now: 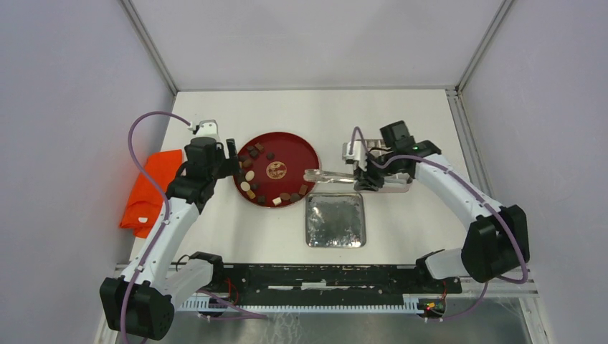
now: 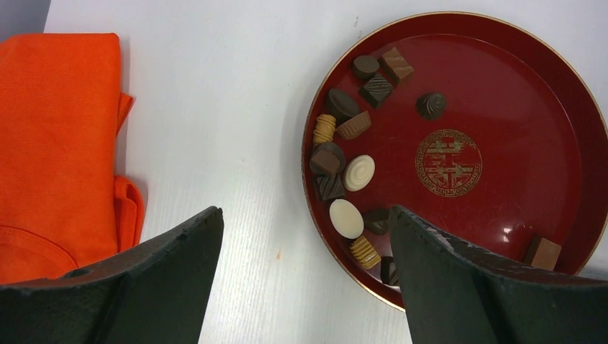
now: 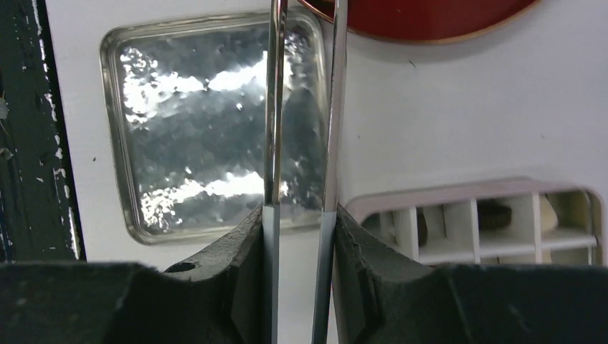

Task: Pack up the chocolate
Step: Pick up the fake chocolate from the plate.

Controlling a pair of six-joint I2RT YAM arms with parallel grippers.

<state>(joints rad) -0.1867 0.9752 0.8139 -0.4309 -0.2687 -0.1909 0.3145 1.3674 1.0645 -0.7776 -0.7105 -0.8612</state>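
Several pieces of chocolate [image 1: 250, 175], dark, light brown and cream-white [image 2: 346, 218], lie mostly along the left side of the round red plate [image 1: 297, 154] [image 2: 516, 107]. My left gripper [image 1: 231, 159] [image 2: 305, 211] hovers open over the plate's left rim with nothing between its fingers. My right gripper [image 1: 366, 174] [image 3: 299, 209] is shut on a pair of metal tongs [image 1: 326, 175] [image 3: 276, 107]. The tongs point toward the plate's right rim, and their tips run out of the right wrist view. Under the right gripper sits the pale gridded box [image 1: 393, 188] [image 3: 466, 193], with dark and cream chocolates in several compartments.
A shiny foil-lined square tray [image 1: 335, 220] [image 3: 193, 129] lies in front of the plate and box. An orange cloth [image 1: 150, 190] [image 2: 50, 129] lies at the table's left edge. A black rail [image 1: 323, 276] runs along the near edge.
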